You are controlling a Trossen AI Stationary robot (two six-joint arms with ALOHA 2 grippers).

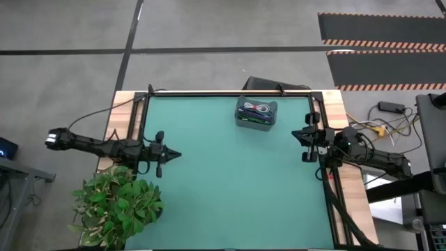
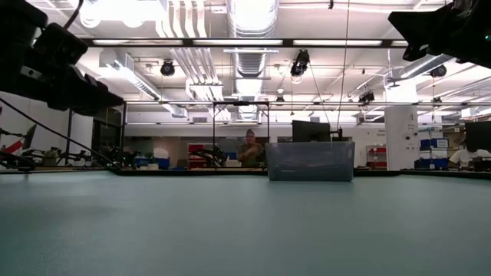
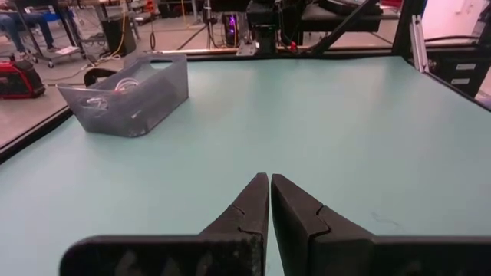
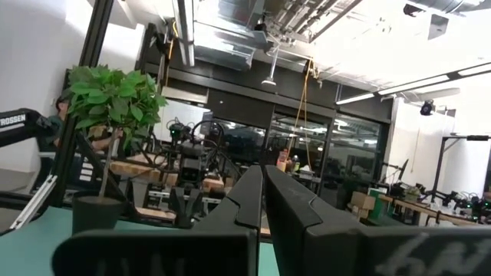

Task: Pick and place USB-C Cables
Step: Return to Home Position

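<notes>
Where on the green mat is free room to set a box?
The mat between the left gripper and the right gripper is bare. Only the grey bin at the far edge and the plant by the left arm crowd it.

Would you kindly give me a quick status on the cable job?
Left claw shut, empty, over table's left side. Right claw shut, empty, over right side. Thin short cable bundles lying inside grey translucent rectangular bin. No obstruction seen.

Two dark jointed arms. The left arm (image 1: 104, 145) has a white band (image 1: 53, 139) at its outer end; black cables (image 1: 333, 202) run from the right arm (image 1: 369, 159). The left pincer (image 3: 269, 178) and right pincer (image 4: 262, 170) each have matte black, wedge-tipped fingers (image 3: 245, 208) with notched inner edges.
</notes>
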